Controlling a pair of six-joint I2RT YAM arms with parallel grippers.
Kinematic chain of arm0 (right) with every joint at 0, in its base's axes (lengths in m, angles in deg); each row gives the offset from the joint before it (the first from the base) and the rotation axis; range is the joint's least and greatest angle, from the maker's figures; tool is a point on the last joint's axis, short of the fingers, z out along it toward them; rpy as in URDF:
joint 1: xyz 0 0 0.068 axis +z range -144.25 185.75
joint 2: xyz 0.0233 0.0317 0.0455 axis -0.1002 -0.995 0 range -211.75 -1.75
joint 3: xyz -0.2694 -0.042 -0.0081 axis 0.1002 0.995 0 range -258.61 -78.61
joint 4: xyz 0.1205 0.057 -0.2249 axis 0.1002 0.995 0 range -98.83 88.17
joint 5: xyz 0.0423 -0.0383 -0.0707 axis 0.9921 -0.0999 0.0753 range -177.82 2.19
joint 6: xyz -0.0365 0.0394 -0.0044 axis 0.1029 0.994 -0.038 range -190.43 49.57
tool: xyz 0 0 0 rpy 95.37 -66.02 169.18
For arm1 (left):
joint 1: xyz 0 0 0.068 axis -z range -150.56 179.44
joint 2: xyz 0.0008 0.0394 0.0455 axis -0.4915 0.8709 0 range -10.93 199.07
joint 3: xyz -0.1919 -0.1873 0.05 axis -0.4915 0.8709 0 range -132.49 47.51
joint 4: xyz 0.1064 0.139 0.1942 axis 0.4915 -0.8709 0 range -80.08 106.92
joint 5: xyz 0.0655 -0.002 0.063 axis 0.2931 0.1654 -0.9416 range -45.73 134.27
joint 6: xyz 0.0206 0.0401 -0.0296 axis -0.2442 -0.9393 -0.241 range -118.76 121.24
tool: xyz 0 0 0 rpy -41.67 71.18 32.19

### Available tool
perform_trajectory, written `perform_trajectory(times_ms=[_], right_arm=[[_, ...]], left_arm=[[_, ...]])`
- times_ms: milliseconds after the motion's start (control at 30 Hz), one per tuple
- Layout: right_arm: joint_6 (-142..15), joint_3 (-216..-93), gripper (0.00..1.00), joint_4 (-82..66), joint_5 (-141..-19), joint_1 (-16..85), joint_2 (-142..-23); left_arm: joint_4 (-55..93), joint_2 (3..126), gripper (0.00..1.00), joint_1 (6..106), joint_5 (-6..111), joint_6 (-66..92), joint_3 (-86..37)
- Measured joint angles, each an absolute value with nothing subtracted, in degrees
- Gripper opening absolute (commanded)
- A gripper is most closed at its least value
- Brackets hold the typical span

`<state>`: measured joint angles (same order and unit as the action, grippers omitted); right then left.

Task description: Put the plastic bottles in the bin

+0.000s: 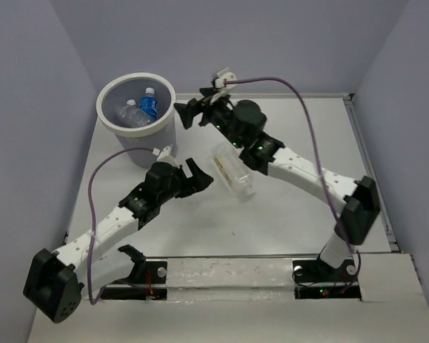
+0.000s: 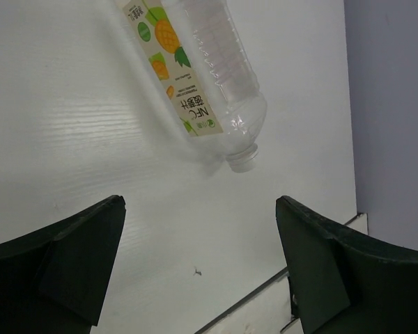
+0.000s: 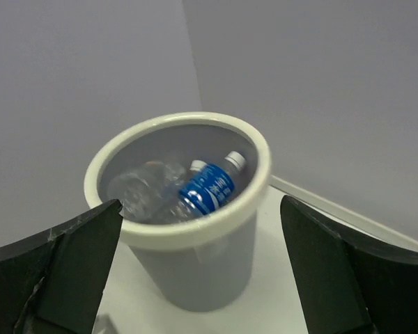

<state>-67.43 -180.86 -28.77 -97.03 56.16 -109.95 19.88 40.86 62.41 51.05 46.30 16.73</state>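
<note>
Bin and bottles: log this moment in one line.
left gripper: open, empty | right gripper: open, empty, facing bin | blue-labelled bottle: in bin | yellow-labelled bottle: lying on table, outside bin

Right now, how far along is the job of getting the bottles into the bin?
Done: the bin holds a blue-labelled bottle and at least one clear bottle. In hand: nothing; the left claw and right claw both stand open and empty, the right one facing the bin. Left: the pineapple-label bottle lying on the table.
</note>
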Motion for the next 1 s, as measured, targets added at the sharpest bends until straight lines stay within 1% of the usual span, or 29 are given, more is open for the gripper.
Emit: perform_trajectory(times_ms=[67, 200, 300, 367, 467, 600, 833, 1000], right_arm=[[-66.5, -166.5, 0.99, -29.8, -97.0, 55.2, -97.0], [-62.3, -145.3, 0.99, -29.9, -97.5, 50.7, -77.6], [-58.9, -133.8, 1.0, -26.4, -98.4, 46.1, -68.6], [-56.8, -128.1, 1.0, -22.3, -98.2, 43.0, -65.6], [-55.4, -124.8, 1.0, -15.4, -96.3, 39.5, -65.9], [-55.9, -126.0, 1.0, -8.9, -93.6, 38.3, -70.6], [-59.6, -134.8, 1.0, -2.7, -86.5, 38.3, -83.7], [-62.9, -143.4, 1.0, 1.6, -85.5, 38.3, -92.5]], left_arm=[[20.5, 45.0, 0.99, 64.6, 48.6, 46.3, 14.4], [21.1, 55.1, 0.99, 68.6, 43.4, 46.0, 7.7], [22.1, 62.9, 0.99, 70.2, 41.0, 45.5, 2.2], [21.8, 66.2, 0.99, 70.7, 39.9, 45.4, -0.4], [21.2, 69.0, 0.99, 71.4, 38.3, 45.2, -3.0], [19.3, 65.2, 0.99, 71.8, 35.8, 44.5, -3.1], [14.8, 45.7, 0.99, 71.8, 30.8, 40.4, -2.1], [8.4, 38.6, 0.99, 71.8, 27.4, 37.2, -2.2]])
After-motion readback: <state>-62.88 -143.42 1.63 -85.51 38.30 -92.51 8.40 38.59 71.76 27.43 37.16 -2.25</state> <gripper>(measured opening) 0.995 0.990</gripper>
